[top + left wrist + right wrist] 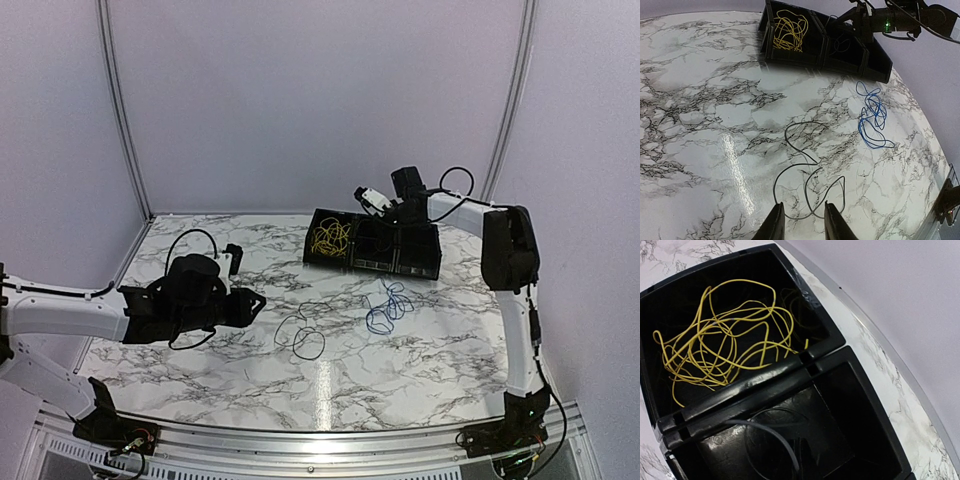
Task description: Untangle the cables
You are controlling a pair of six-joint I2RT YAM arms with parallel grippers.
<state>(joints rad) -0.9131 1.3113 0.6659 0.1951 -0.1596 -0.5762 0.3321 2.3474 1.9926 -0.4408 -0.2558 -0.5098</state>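
A thin black cable point(300, 336) lies in loose loops on the marble table point(200, 370). My left gripper point(802, 222) stands open well above the table to the left of it, and the gap between the fingertips is empty. A blue cable point(388, 305) lies apart on the right, the same blue cable point(872, 117) showing in the left wrist view. The yellow cable point(722, 340) is bundled in the left compartment of a black tray point(740, 390). My right gripper point(383, 215) hangs over the middle compartment, shut, with a dark cable strand point(770, 432) running up to its tips.
The black tray point(370, 268) has three compartments and stands at the back of the table, near the rear wall. Enclosure walls close off the left, back and right sides. The arm bases sit on the metal rail point(300, 445) at the near edge.
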